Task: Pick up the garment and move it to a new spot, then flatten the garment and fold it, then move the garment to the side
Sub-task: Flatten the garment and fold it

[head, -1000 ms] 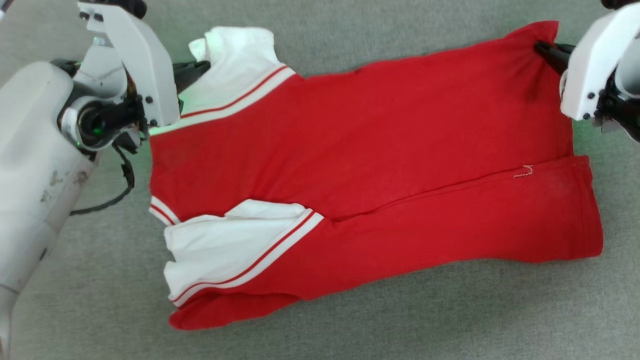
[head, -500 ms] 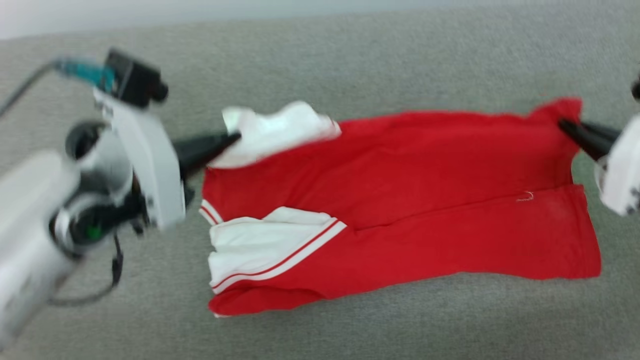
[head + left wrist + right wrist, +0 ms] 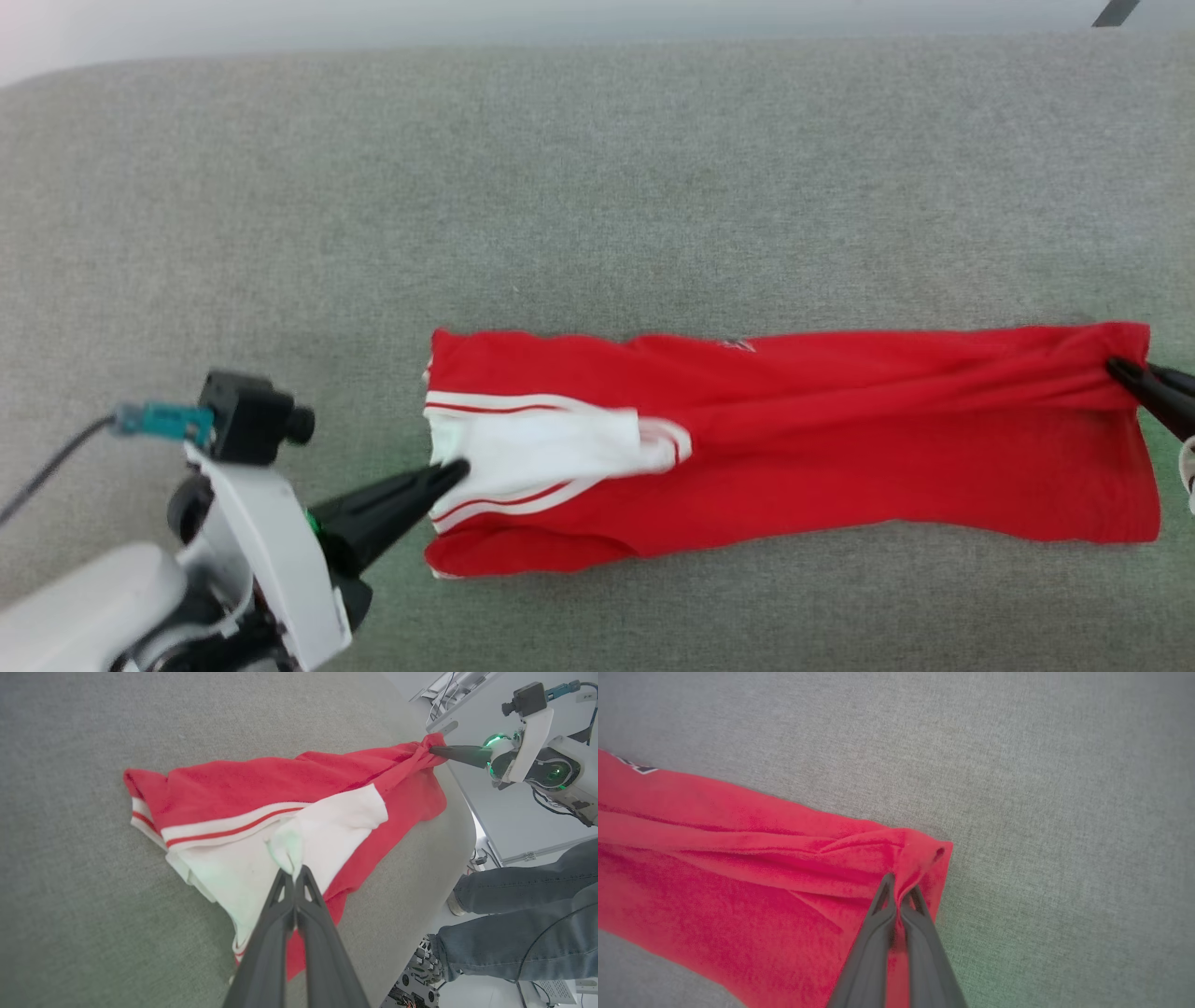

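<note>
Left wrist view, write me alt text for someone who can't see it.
The left gripper pinches a white panel of the soft red cloth garment, which lies on a grey fabric surface. At the far end the right gripper pinches a red corner; a person's legs in jeans are at lower right.

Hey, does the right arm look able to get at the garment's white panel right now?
Probably not as things stand: the right claw is shut on the garment at its opposite, red end, and the left claw pinches the white panel.
</note>
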Tool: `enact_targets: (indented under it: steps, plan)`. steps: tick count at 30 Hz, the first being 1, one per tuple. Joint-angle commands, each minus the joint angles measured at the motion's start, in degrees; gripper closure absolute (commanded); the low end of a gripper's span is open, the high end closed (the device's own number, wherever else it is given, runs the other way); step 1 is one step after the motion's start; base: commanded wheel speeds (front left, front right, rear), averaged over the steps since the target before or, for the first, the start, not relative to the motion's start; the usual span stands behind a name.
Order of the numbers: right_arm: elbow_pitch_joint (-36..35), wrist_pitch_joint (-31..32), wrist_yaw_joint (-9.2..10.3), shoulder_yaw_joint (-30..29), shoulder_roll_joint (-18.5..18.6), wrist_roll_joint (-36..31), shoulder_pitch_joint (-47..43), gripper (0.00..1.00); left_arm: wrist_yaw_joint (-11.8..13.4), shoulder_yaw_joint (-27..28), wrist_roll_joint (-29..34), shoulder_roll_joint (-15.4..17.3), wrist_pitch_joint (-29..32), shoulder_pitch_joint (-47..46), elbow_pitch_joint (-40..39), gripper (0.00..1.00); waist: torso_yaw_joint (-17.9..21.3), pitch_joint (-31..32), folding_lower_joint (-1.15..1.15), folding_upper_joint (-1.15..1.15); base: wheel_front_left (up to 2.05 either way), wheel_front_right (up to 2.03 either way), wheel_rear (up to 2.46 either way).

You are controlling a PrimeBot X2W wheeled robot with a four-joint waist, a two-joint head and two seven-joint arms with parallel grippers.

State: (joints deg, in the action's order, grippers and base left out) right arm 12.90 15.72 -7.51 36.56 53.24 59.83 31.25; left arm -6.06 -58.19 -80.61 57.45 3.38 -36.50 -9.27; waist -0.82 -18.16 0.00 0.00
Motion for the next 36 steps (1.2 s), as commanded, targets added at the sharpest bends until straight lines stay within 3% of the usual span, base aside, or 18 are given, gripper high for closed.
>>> enact_targets:
  steps: [1,6,15,17,18,19,22,23,24,36]
  plan:
    - [0.32,-0.51,0.04,-0.73,-0.31,-0.14,-1.05,1.00,-0.05,0.08,-0.39,-0.06,-0.71,0.83,0.13,1.00,-0.10,-0.37,0.00,0.00,0.00,0.00,0.00]
    - [1.52,-1.64,0.04,-2.72,-2.13,-0.66,-3.87,1.00,-0.47,-0.96,-0.53,-1.66,-3.48,3.96,2.10,1.00,-0.20,-1.27,0.00,0.00,0.00,0.00,0.00]
    - [5.33,-4.87,0.04,-4.11,-6.74,-3.08,-4.61,1.00,-0.56,-2.96,2.50,-7.63,-5.75,4.39,10.22,1.00,-0.41,-1.50,0.00,0.00,0.00,0.00,0.00]
    - [5.81,-5.97,0.04,-4.42,-7.26,-3.43,-4.94,0.69,-0.66,-2.98,2.84,-8.56,-6.51,4.42,11.44,1.00,-0.49,-1.06,0.00,0.00,0.00,0.00,0.00]
    - [5.78,-6.54,0.04,-4.68,-7.69,-3.03,-5.12,0.42,-0.73,-2.73,2.81,-8.83,-7.12,4.51,11.89,0.91,-0.52,-0.79,0.00,0.00,0.00,0.00,0.00]
    - [5.69,-6.97,0.04,-5.00,-7.98,-2.49,-5.21,0.00,-0.79,-2.51,2.71,-9.02,-7.67,4.67,12.20,0.80,-0.56,-0.48,0.00,0.00,0.00,0.00,0.00]
    - [4.96,-7.61,0.04,-6.19,-7.90,-1.19,-5.56,0.00,-0.70,-1.35,1.80,-9.48,-10.10,5.39,12.50,0.34,-0.78,0.42,0.00,0.00,0.00,0.00,0.00]
    - [4.61,-7.75,0.04,-6.58,-7.85,-0.92,-5.95,0.00,-0.45,-0.90,1.57,-9.62,-11.17,5.70,12.44,0.10,-0.91,0.73,0.00,0.00,0.00,0.00,0.00]
    - [4.36,-7.87,0.04,-6.89,-7.67,-0.75,-6.48,0.00,-0.11,-0.49,1.51,-9.79,-12.26,6.05,12.38,0.00,-1.12,1.05,0.00,0.00,0.00,0.00,0.00]
    - [2.65,-5.30,0.04,-12.70,-2.74,6.87,-15.63,0.00,4.24,6.36,3.42,-13.89,-18.41,13.03,14.00,0.00,-6.59,4.48,0.00,0.00,0.00,0.00,0.00]
